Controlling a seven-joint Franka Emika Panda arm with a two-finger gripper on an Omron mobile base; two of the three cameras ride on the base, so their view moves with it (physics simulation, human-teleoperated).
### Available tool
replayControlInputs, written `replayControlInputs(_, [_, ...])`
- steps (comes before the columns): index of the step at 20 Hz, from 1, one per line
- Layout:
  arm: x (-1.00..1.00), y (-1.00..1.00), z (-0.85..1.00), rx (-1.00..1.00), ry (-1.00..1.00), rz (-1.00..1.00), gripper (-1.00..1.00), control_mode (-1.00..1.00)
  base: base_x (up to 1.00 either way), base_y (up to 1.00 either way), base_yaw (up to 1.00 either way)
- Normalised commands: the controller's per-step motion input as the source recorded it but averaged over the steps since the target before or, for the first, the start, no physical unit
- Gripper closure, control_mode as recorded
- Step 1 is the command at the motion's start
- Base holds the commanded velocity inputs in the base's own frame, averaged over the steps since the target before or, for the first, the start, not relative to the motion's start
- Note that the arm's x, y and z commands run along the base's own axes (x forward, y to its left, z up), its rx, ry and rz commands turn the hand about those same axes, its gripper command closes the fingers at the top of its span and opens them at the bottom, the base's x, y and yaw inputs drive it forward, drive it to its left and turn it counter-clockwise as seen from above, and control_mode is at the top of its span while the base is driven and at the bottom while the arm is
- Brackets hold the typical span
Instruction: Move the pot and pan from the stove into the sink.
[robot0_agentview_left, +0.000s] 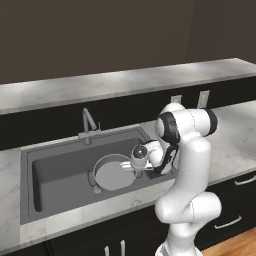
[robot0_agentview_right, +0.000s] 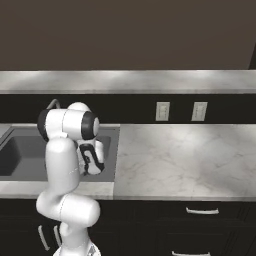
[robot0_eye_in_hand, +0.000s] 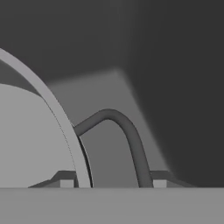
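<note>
The pot (robot0_agentview_left: 114, 173) is held above the sink (robot0_agentview_left: 55, 172) floor; the gripper (robot0_eye_in_hand: 113, 183) fingers straddle its loop handle (robot0_eye_in_hand: 127, 131), closed on the rim and handle.

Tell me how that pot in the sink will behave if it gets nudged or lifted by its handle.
The pot looks rigid metal with a wide flat bottom still held above the sink floor, so once set down a nudge would probably slide it rather than tip it. Lifted by the thin looped handle alone, it would likely hang off-balance and tilt. The smooth rim seems slippery for the gripper.

grey round pot (robot0_agentview_left: 114, 175) upright in dark sink (robot0_agentview_left: 50, 172)
</note>
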Motion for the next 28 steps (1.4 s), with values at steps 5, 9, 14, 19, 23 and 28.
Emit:
replayControlInputs(5, [0.00,0.00,-0.12,-0.02,0.00,0.00,1.00,-1.00,0.00,0.00,0.00])
replayControlInputs(9, [0.00,0.00,-0.07,-0.01,0.00,0.00,-1.00,-1.00,0.00,0.00,0.00])
replayControlInputs(14, [0.08,0.00,0.14,0.01,0.00,-0.01,-1.00,-1.00,0.00,0.00,0.00])
replayControlInputs(19, [0.14,0.00,0.74,0.04,0.00,-0.02,-1.00,-1.00,0.00,0.00,0.00])
replayControlInputs(23, [0.16,0.00,0.92,0.04,0.00,-0.01,-1.00,-1.00,0.00,0.00,0.00])
replayControlInputs(28, [0.10,0.00,0.99,0.03,0.01,0.00,-1.00,-1.00,0.00,0.00,0.00])
